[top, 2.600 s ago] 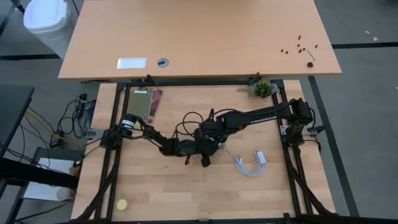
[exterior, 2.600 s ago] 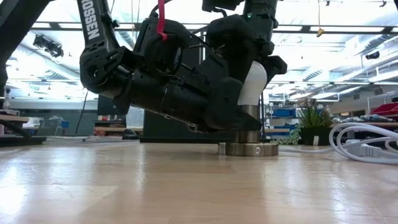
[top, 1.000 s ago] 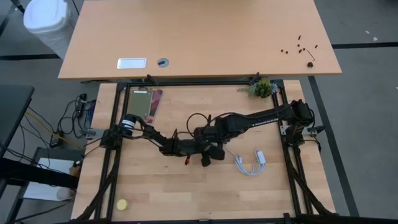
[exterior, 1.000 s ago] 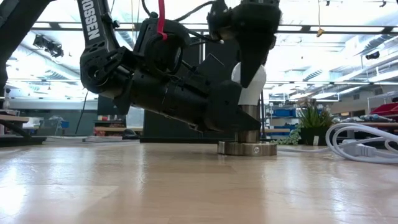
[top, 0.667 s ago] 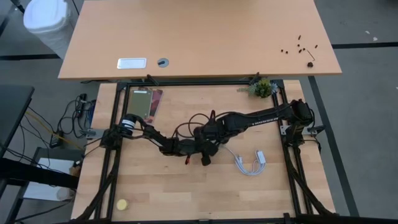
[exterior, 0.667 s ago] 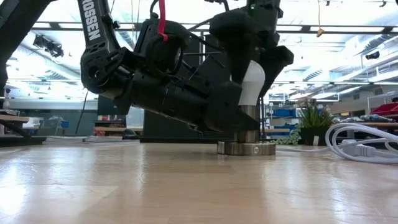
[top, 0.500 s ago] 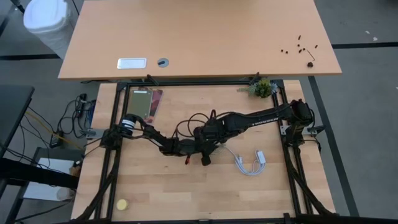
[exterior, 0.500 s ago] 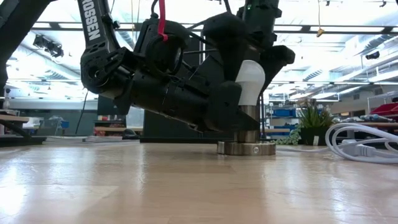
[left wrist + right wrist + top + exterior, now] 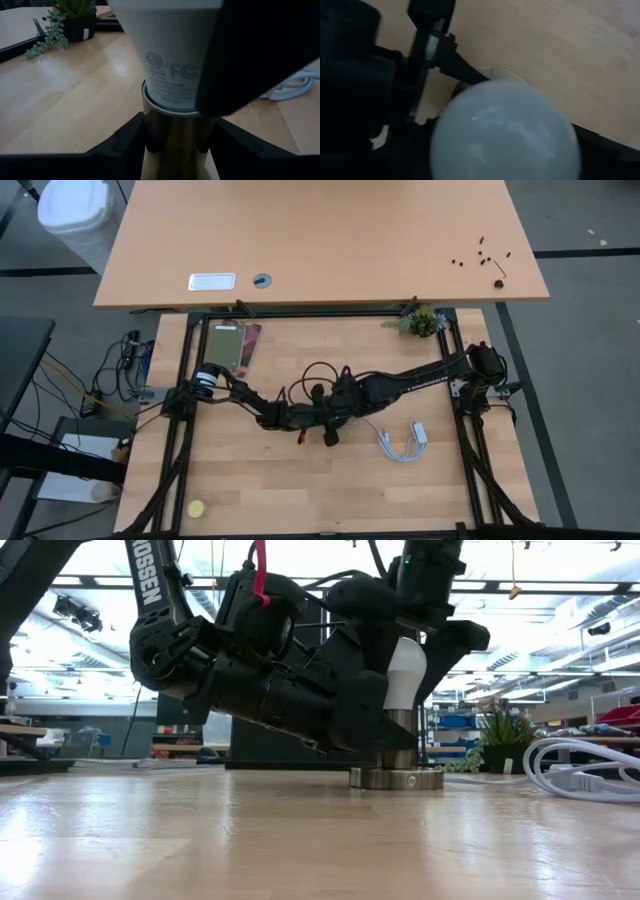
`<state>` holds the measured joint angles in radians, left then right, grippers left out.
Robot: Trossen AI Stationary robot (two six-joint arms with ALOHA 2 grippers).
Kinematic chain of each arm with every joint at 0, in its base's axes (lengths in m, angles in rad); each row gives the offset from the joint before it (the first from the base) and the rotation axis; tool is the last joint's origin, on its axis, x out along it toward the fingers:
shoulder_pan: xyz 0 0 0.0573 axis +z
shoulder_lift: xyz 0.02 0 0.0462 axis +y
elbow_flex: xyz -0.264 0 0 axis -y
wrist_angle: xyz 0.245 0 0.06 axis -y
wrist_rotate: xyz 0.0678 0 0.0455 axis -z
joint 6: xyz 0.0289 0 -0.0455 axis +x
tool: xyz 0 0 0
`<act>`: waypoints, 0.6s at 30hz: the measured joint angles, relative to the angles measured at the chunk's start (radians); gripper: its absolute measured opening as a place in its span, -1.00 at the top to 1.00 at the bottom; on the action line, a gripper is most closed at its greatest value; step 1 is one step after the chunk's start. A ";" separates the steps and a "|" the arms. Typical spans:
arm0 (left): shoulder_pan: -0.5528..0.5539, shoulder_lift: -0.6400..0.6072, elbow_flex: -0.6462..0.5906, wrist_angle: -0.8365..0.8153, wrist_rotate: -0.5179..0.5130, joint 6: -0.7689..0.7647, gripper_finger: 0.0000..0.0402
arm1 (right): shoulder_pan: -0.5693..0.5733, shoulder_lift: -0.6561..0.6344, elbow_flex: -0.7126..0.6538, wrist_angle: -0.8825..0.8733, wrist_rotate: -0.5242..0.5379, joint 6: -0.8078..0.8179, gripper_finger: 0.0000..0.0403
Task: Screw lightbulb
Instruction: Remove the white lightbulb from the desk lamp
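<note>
White lightbulb (image 9: 404,668) stands upright in the socket (image 9: 397,778); left tool (image 9: 372,730) clenches the socket; right tool (image 9: 425,615) is open around the lightbulb.

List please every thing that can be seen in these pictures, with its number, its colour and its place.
lightbulb: one, white, upright in the socket near the table's middle.
socket: one, silvery, on the work table under the bulb.
cable: one coil, white, on the table to the right of the socket.
plant: one, green, at the far right corner of the work table.
card: one, greenish and red, at the far left of the table.
yellow disc: one, near the left front corner.
plate: one, white, on the far desk.
bin: one, white, on the floor beside the far desk.
left gripper: fingers on both sides of the socket neck.
right gripper: above, fingers on both sides of the bulb.
</note>
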<state>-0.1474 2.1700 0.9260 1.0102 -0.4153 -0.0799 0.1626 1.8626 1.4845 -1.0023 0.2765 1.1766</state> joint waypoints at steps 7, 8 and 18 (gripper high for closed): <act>0.000 0.000 0.000 -0.001 0.009 -0.003 0.06 | -0.001 0.000 -0.001 0.019 0.022 -0.033 -0.34; 0.000 0.000 0.000 -0.001 0.009 -0.003 0.06 | -0.001 0.000 -0.001 0.019 0.018 -0.041 -0.30; -0.001 0.000 0.002 -0.005 0.013 -0.002 0.06 | -0.003 0.000 0.000 0.011 -0.040 -0.285 -0.35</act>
<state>-0.1482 2.1700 0.9276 1.0048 -0.4018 -0.0815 0.1593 1.8622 1.4849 -0.9911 0.2362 0.8919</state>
